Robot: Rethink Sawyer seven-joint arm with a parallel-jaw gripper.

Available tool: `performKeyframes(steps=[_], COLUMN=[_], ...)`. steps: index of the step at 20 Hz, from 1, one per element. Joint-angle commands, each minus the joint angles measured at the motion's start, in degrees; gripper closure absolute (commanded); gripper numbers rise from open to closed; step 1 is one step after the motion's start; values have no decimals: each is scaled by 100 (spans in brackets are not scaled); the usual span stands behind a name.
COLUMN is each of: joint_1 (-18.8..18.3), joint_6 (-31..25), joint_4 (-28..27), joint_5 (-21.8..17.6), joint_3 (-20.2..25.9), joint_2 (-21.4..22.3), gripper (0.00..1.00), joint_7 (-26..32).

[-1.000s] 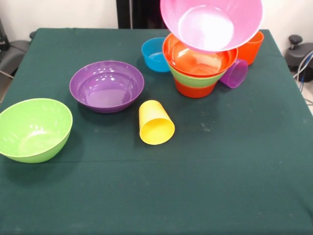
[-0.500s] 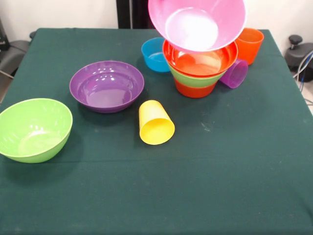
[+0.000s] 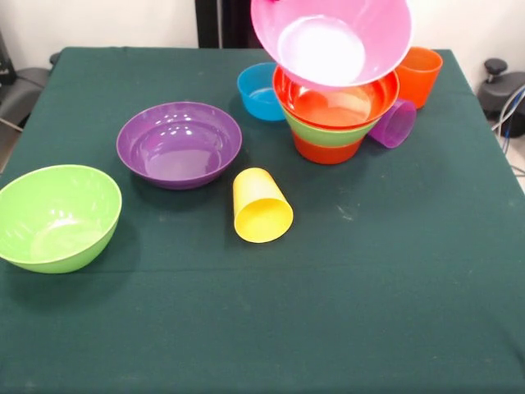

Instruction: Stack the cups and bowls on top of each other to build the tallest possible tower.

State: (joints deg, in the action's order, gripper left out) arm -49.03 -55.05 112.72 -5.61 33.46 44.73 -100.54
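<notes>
The tower stands at the back right: a small orange bowl [image 3: 328, 151] at the bottom, a green bowl [image 3: 326, 134] in it, and a large orange bowl [image 3: 336, 104] on top. A huge pink bowl [image 3: 332, 41] is tilted over this nest with its opening toward the camera. I cannot tell whether it rests on the orange rim. A small blue bowl [image 3: 257, 92] sits to the left of the tower. The purple cup [image 3: 394, 123] lies on its side at its right, and the orange cup [image 3: 420, 76] stands behind. The yellow cup [image 3: 262, 205] lies mid-table. No gripper shows.
A purple bowl [image 3: 179, 144] and a second green bowl [image 3: 56, 217] sit open side up on the left of the dark green tablecloth [image 3: 385, 295]. Dark equipment [image 3: 500, 86] stands beyond the right table edge.
The pink bowl has shifted left over the tower and has barely moved in the last half second. Everything else is where it was.
</notes>
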Motion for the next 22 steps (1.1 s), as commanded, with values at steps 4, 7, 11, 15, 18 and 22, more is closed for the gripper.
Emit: performKeyframes(steps=[4, 7, 11, 15, 18, 22], joint_1=[189, 217, 227, 224, 188, 150], joint_6=[806, 934, 1009, 1005, 1047, 1076], joint_4=[-1, -9, -26, -66, -4, 73], joint_5=[-334, -398, -452, -478, -485, -526], joint_3=[309, 268, 238, 226, 242, 252], joint_2=[-471, -563, -619, -667, -675, -639], gripper=[100, 100, 100, 100, 100, 100], joint_7=[378, 360, 361, 389, 409, 423])
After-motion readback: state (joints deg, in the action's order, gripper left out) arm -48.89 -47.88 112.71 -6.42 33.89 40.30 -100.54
